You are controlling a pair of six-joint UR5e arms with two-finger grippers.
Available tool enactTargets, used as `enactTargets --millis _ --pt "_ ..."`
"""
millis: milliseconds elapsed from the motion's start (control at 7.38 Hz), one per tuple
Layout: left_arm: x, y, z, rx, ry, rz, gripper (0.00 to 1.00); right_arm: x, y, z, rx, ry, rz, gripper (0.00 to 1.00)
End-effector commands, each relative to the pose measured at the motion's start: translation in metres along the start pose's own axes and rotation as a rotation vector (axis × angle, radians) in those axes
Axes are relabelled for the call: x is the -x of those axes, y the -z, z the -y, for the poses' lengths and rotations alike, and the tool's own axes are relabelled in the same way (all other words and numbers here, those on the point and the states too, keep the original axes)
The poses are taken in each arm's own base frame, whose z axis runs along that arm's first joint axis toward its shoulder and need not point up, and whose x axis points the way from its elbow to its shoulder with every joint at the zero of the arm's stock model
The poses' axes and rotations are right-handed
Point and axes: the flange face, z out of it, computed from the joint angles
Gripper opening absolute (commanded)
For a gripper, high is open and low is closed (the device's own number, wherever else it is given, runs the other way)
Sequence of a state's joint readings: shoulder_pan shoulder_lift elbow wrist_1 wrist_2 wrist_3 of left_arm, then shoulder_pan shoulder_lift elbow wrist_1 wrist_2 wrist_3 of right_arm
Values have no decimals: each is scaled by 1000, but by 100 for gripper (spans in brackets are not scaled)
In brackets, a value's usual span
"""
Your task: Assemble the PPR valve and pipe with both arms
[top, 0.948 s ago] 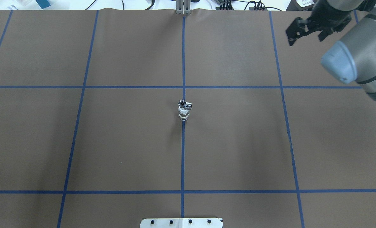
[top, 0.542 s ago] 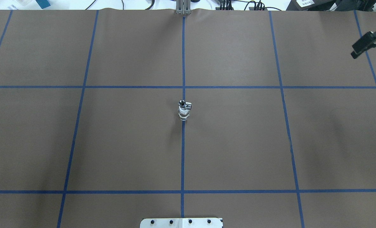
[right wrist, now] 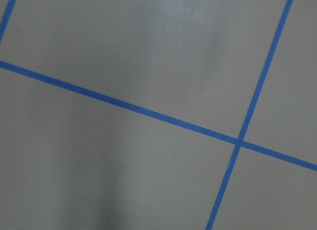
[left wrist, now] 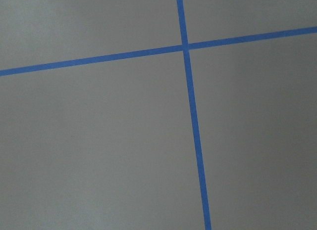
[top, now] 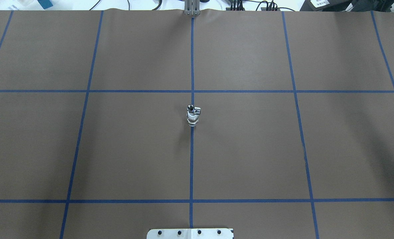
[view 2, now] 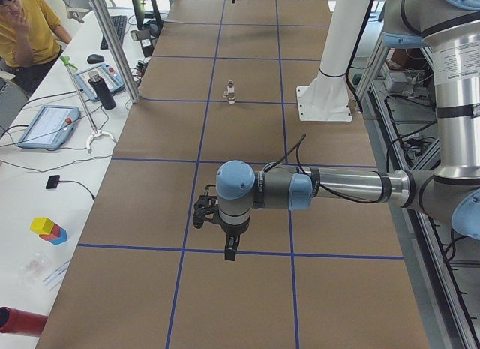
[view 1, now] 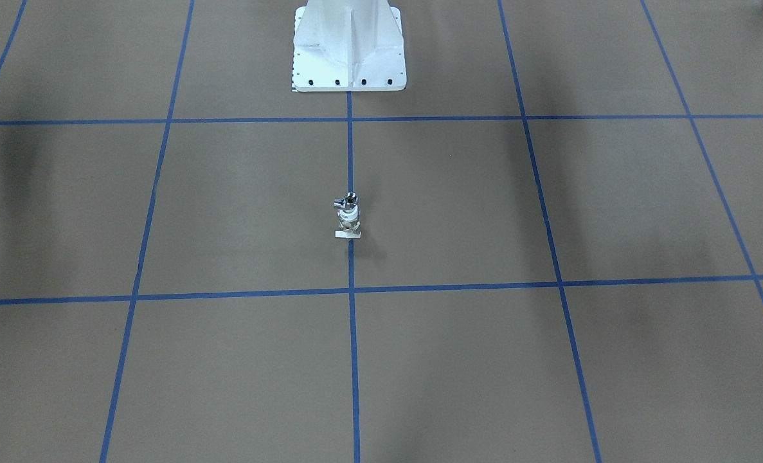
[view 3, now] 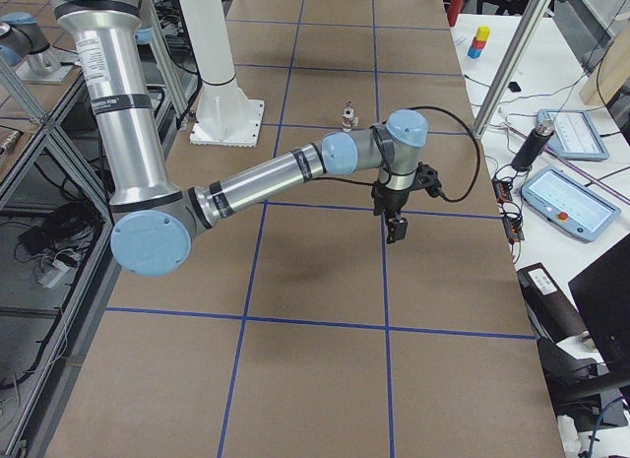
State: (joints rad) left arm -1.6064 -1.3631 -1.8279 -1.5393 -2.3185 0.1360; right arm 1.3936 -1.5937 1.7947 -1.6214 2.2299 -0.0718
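The white PPR valve [top: 192,119] stands upright on the centre blue tape line, with the shiny chrome pipe [top: 193,109] seated on top of it. The pair also shows in the front-facing view, valve [view 1: 349,222] below and pipe [view 1: 348,201] above. No gripper touches them. My left gripper [view 2: 227,242] shows only in the exterior left view, hanging over the table far from the parts. My right gripper [view 3: 393,222] shows in the exterior right view and at the top edge of the exterior left view, also away from them. I cannot tell whether either is open or shut. Both wrist views show only brown paper and blue tape.
A white post stands behind the parts. A side bench in the exterior left view holds a tablet [view 2: 46,126], a dark bottle [view 2: 105,91] and coloured blocks [view 2: 48,230]; an operator [view 2: 26,26] sits there. A metal post [top: 192,7] stands at the far edge.
My right arm and gripper have swung right and left the overhead view. The valve and pipe have not moved.
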Motion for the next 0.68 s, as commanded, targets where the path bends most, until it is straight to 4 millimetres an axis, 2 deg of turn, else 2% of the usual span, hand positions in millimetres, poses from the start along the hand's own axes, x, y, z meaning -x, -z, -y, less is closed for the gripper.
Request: enactTargets --millis 0,135,271,406,542 --pt "3 -5 -4 12 10 -1 100 -34 -20 -53 31 -71 -5 100" --pt "3 -5 -5 12 11 -4 100 -49 -11 -62 13 -106 -8 100" --pt "4 -7 -8 15 14 -4 100 -62 7 -62 -28 -131 -9 100" --pt "4 -7 -8 14 13 -4 100 -64 14 -60 -41 -141 -5 100" --pt "4 -7 -8 15 14 -6 100 -64 12 -64 -38 -155 18 100"
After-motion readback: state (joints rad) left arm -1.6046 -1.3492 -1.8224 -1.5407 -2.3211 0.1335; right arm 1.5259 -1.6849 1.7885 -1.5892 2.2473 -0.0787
